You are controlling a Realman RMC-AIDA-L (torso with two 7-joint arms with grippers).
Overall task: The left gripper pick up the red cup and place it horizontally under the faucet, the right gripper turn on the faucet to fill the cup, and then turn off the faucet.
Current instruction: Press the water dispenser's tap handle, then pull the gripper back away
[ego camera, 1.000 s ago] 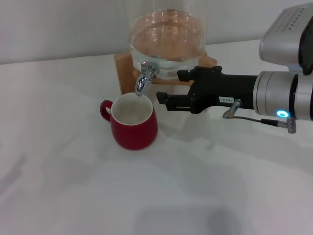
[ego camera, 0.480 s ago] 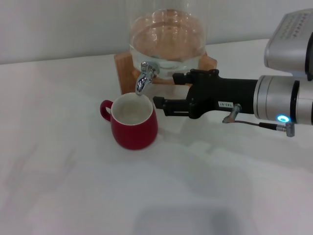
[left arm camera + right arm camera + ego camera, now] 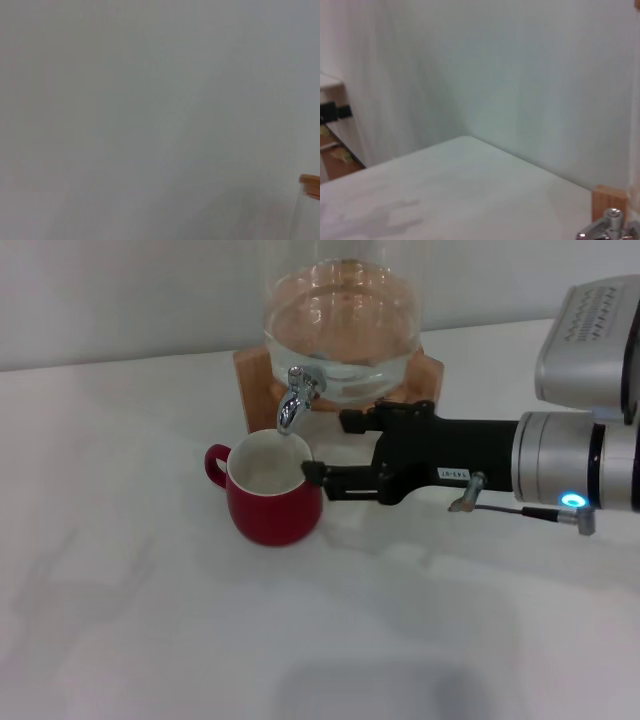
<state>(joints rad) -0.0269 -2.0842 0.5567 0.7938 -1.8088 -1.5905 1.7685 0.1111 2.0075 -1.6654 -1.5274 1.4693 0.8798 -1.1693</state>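
The red cup stands upright on the white table, handle to the left, its white inside directly below the spout of the chrome faucet. My right gripper reaches in from the right, open, with one black finger beside the cup's rim and the other just right of the faucet. It holds nothing. In the right wrist view the faucet top shows close by. The left gripper is out of view.
The faucet sits on a clear glass dispenser holding water, on a wooden stand at the back. The white table stretches in front and to the left. A wooden corner shows in the left wrist view.
My right gripper has moved left, toward the faucet and the cup's rim, its fingers still apart. The cup has not moved.
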